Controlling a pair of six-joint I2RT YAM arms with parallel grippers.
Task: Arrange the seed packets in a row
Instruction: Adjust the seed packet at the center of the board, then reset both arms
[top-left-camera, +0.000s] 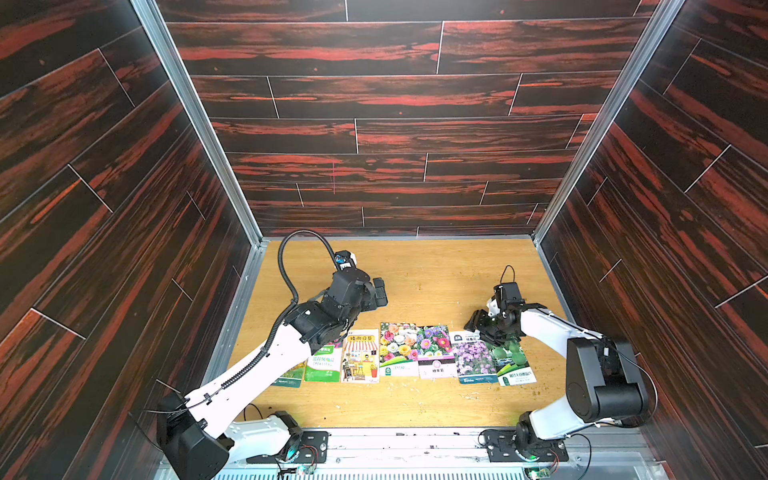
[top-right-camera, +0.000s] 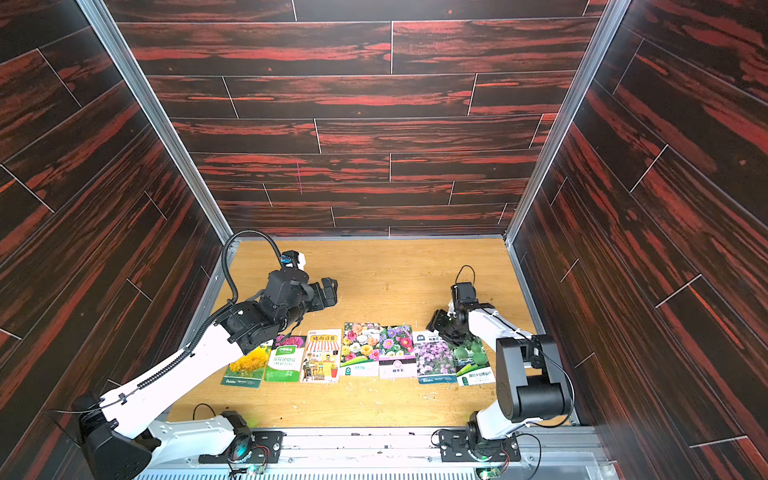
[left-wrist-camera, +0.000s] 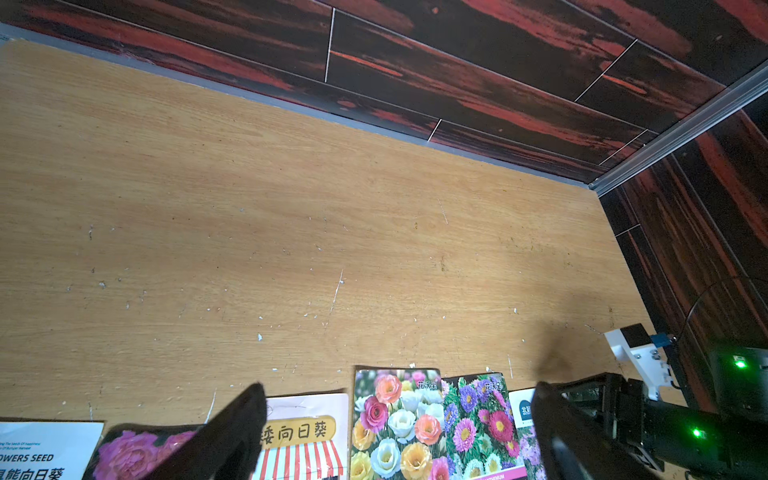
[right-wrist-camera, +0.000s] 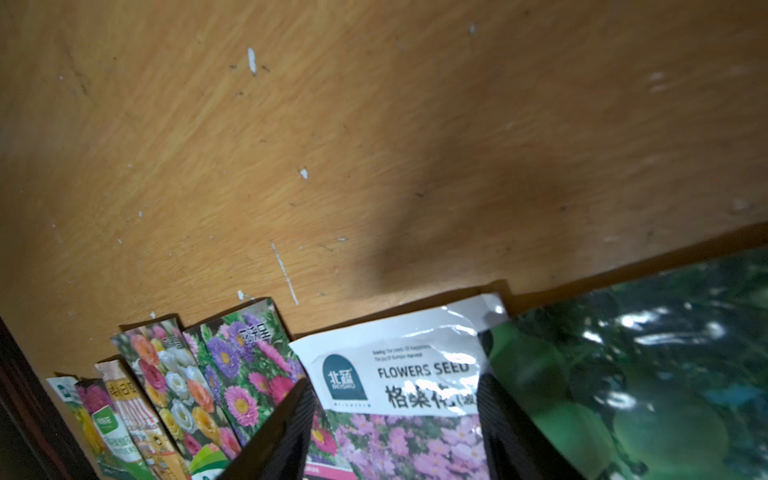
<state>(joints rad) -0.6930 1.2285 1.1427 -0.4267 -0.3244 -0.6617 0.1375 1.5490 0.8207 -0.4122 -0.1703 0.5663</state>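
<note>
The left pincer (top-left-camera: 380, 293) hangs released, its jaws spread wide with nothing between them. It sits above the bare wooden tabletop (top-left-camera: 436, 270), just behind the left part of the row. The right pincer (top-left-camera: 478, 327) is low over the right end of the row, jaws partly apart and grasping nothing. In the right wrist view its two dark fingers (right-wrist-camera: 286, 424) stand over the white top band of the purple flower packet (right-wrist-camera: 415, 415). Whether they touch it cannot be told.

Seven seed packets (top-right-camera: 360, 368) lie flat and face up in a side-by-side row across the near part of the tabletop. Their long edges meet or nearly meet.

From the robot's left to its right, they are:
- a sunflower packet (top-right-camera: 247, 365), its far corner covered by the left arm
- a green packet with a pink bloom (top-right-camera: 286, 359)
- a cartoon shop packet (top-right-camera: 322, 357) with a striped awning
- a mixed bloom packet (top-right-camera: 360, 343) in pink, white and orange
- an aster packet (top-right-camera: 397, 345) in purple and magenta
- the purple flower packet
- a green fruit packet (top-right-camera: 473, 365), turned slightly askew, its far end under the right pincer in both top views
</note>
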